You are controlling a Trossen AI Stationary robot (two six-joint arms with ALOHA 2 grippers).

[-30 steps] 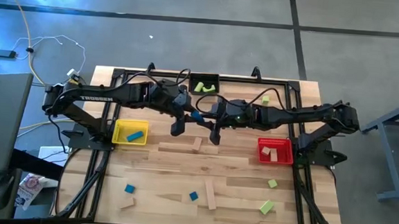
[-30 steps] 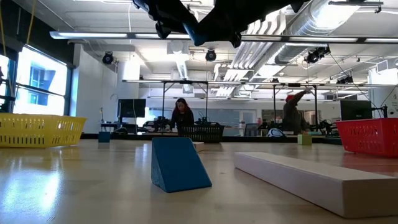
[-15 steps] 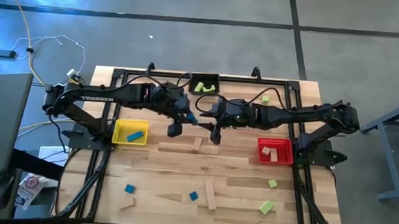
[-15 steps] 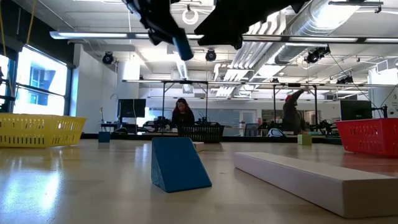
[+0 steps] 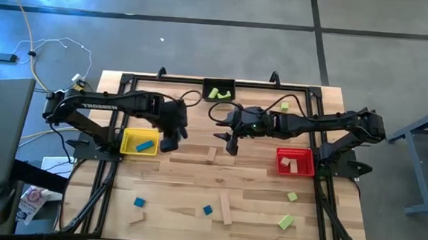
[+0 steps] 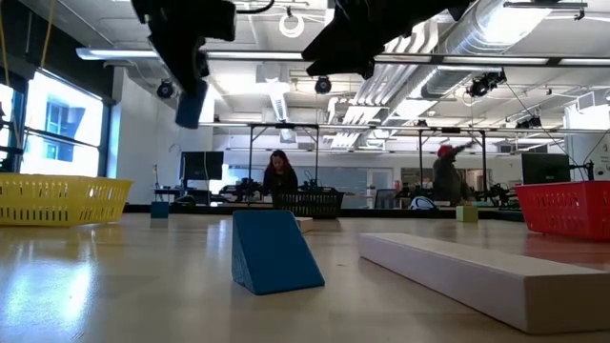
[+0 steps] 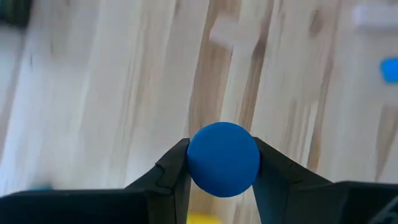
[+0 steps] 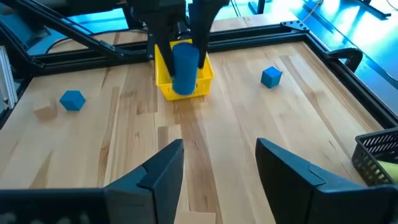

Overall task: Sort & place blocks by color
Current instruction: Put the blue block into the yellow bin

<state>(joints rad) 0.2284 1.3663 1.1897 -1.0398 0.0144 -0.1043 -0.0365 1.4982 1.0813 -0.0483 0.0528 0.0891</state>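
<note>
The step in hand was carrying a blue piece to its bin: the left pincer [image 5: 169,142] was clenched on a blue cylinder [image 7: 223,159], held in the air just beside the yellow bin [image 5: 127,149], on the side toward the surface's middle. That bin already held a blue block [image 5: 145,145], so it looked like the blue bin. The next move probably called for shifting the cylinder over the yellow bin's rim before letting go.

The right pincer [image 5: 232,145] hung released and empty farther from the yellow bin, toward the red bin [image 5: 303,169], which held plain wood pieces. Nothing stood between the cylinder and the yellow bin. Loose blue, green and wood blocks lay on the surface well apart from it.
</note>
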